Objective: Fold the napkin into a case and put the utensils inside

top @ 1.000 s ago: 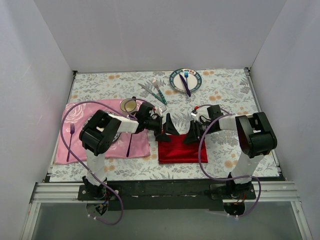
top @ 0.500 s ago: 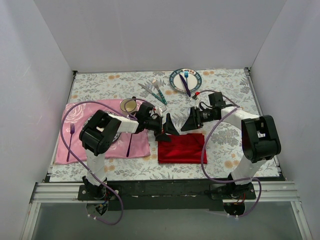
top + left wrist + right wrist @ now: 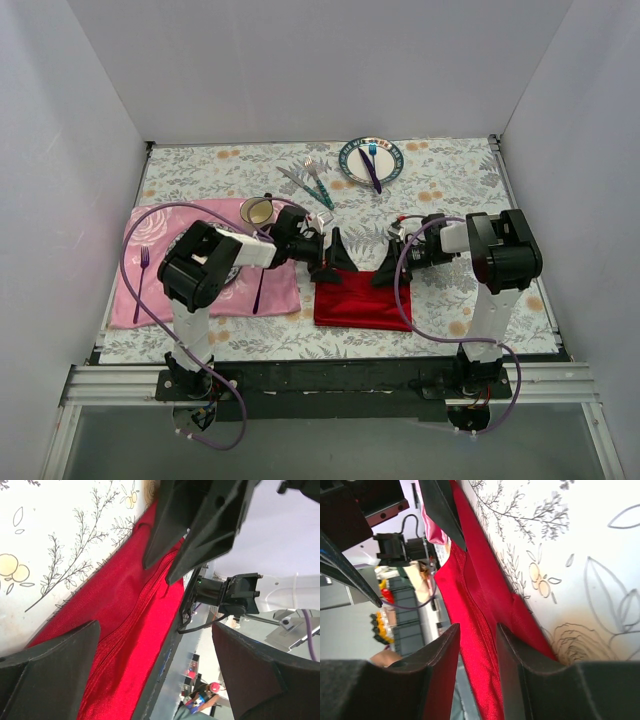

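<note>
top external view, look: how does the napkin (image 3: pixel 362 302) lie against those two pincers?

it's by the near edge of the bench (image 3: pixel 440 180), about the middle, just right of the pink mat (image 3: pixel 160 235). its long side runs left to right, along that edge. both pincers sit at its far edge. the left gripper (image 3: pixel 332 262) is over the far left corner and the right gripper (image 3: pixel 385 276) is towards the far right one. so the cloth lies nearward of both, and neither arm looks closer to it.

are they holding it?

the left one isn't. its fingers (image 3: pixel 50 655) are spread wide with red cloth showing between them, and they grasp nothing. the right one's fingers (image 3: pixel 520 675) are drawn close together, tips down at the cloth, with a ridge running into the gap. whether they've really caught that ridge, i can't tell.

how does the cloth look?

bright red, soft, with a slight sheen, and doubled into a flat oblong. a layered line runs along its length in the left wrist view.

and the fork and knife?

the utensils (image 3: pixel 312 185), with teal handles, lie side by side on a slant. they're well apart from the napkin, towards the far edge, a touch nearer the left arm. i'd guess the next fold works from that far edge, so both grips matter there.
</note>
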You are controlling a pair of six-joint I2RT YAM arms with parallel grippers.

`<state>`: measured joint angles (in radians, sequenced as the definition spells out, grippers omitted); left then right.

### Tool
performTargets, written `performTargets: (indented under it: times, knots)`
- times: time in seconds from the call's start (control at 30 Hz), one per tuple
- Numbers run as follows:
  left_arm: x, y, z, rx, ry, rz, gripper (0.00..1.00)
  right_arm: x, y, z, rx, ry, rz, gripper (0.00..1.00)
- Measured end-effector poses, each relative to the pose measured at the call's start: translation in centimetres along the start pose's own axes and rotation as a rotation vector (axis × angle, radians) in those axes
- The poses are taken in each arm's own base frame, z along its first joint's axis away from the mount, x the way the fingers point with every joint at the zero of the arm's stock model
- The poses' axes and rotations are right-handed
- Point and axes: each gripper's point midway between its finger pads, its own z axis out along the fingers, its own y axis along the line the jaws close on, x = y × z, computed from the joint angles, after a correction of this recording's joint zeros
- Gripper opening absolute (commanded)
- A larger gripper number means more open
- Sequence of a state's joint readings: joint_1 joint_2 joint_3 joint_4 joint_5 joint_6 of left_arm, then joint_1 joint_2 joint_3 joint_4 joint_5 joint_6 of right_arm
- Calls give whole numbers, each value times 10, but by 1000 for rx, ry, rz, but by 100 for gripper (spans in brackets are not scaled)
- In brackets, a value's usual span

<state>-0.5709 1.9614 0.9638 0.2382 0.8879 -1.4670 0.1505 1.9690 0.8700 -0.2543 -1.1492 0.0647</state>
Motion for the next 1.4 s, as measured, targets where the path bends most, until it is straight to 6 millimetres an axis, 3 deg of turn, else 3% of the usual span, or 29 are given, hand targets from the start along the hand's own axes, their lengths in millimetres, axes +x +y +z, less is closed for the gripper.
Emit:
performTargets:
  times: [0.33,0.63,0.7,0.83,1.1,1.4]
  knots:
    - [-3,-8,-11,13,-41,80,98,-13,-4,-4,-2,-10,50,44]
    - [-34,-41,-6,89,-97,129,98,-27,-6,-7,18,-30,12,44]
    - [-42,-38,1,93,-105,125,98,-38,-7,-7,28,-41,-18,44]
    - [-41,-6,17,42,-87,46,98,-53,-9,-10,48,-59,-74,44]
    - [-42,-4,17,44,-85,36,98,-57,-4,-15,86,-60,-125,51]
    - [-41,-4,17,43,-84,42,98,-65,42,-36,114,-117,-232,57]
